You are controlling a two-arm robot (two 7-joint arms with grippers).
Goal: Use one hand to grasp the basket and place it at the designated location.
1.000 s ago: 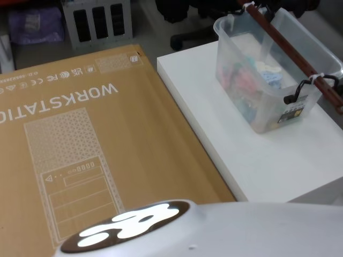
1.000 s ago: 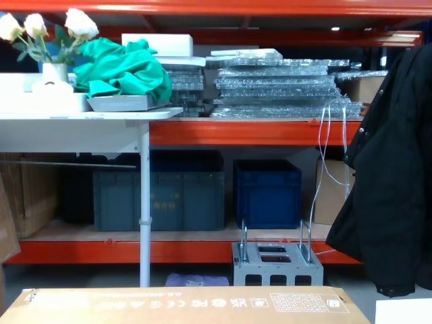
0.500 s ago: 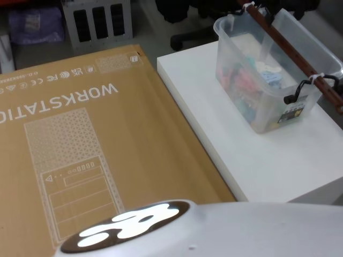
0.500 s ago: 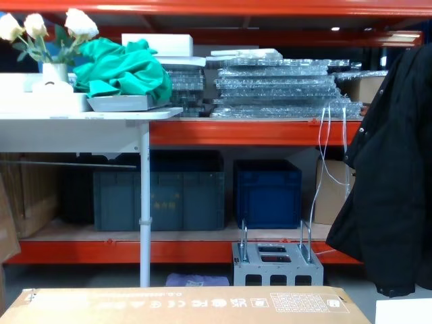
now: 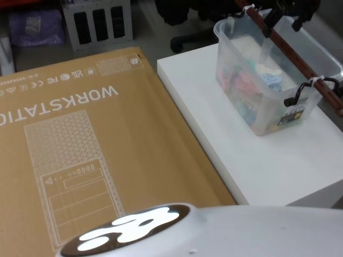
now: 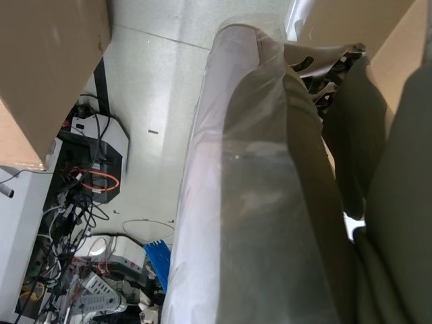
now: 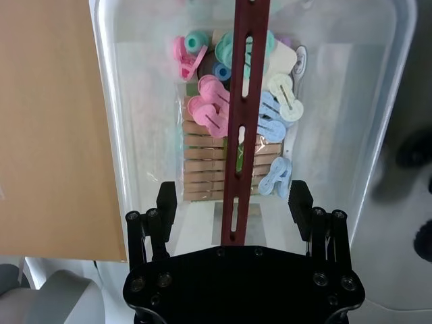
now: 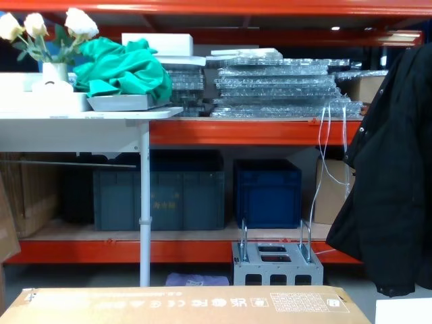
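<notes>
Head view: bright, even overhead light. The white desk (image 5: 278, 160) is near washed out; the basket (image 5: 257, 91) throws only a faint, soft shadow on it. Bright white logo on the glossy dark disc (image 5: 128, 227) at the bottom edge.

Chest view: shelf (image 8: 256, 131) fronts well lit, bays beneath dim; coat (image 8: 391, 202) reads flat black.

Right wrist view: end effector (image 7: 233, 197) dark against the bright basket floor.

Warehouse or storeroom: orange steel racking (image 8: 270, 131), blue crates (image 8: 267, 192), stacked plastic trays (image 8: 283, 88), cardboard carton (image 5: 80, 139).
</notes>
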